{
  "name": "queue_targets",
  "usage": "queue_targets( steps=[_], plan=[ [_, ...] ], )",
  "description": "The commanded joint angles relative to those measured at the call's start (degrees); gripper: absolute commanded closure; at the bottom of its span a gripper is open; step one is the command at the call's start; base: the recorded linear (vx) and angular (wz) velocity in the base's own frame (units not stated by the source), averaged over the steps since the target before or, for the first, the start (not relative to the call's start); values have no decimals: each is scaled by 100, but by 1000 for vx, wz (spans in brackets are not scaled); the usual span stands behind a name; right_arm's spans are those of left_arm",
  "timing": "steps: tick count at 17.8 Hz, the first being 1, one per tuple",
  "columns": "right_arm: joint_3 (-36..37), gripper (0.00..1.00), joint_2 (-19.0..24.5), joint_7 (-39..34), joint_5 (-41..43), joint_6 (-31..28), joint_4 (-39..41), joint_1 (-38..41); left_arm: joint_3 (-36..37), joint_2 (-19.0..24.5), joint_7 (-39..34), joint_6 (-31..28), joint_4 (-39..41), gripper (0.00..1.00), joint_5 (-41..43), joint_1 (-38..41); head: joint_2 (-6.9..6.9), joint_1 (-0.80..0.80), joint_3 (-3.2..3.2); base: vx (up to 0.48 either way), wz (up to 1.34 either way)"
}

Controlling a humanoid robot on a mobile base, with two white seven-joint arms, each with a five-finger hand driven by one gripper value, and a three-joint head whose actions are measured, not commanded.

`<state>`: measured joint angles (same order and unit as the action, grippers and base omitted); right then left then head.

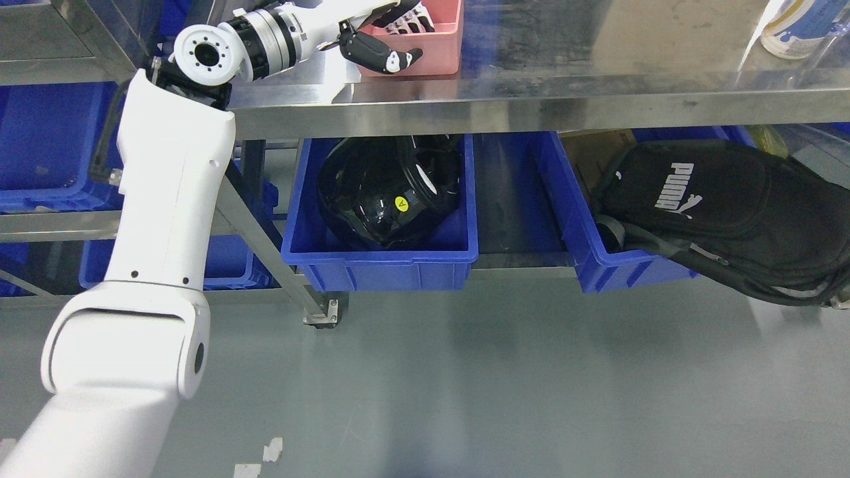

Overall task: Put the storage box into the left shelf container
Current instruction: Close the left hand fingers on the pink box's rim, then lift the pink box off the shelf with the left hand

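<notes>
Left hand (388, 36) closed over near rim of pink storage box (435, 43), fingers inside, thumb outside — box on steel desk (564, 73) at top edge. Risk: one-sided rim grip, so box may tilt or slip when lifted toward left shelf bins (40, 153).

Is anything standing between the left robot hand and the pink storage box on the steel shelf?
Nothing visible. The left robot hand is already at the pink plastic storage box, thumb on its front wall and fingers reaching inside.

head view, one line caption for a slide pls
Left hand grips the pink storage box on the steel shelf, above blue bins holding a helmet and backpack.
</notes>
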<state>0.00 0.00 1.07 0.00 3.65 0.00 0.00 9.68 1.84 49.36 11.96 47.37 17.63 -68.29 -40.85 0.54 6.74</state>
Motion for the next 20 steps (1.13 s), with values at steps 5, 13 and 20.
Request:
queue_targets(
  steps=[5,13,20],
  plan=[
    [17,0,-100,-37,9,4,100,-44,-1232,-84,-58,-520,-387,100,-3621,176,0,0,0,4,0],
    [17,0,-100,-28,9,4,100,-44,-1451,-84,-207,-441,990,100,-6059,947,0,0,0,0,0],
    [17,0,-100,-37,9,4,100,-44,-1067,-84,-1271,148,3459,99,-6069,2616,1,0,0,0,0]
  ],
)
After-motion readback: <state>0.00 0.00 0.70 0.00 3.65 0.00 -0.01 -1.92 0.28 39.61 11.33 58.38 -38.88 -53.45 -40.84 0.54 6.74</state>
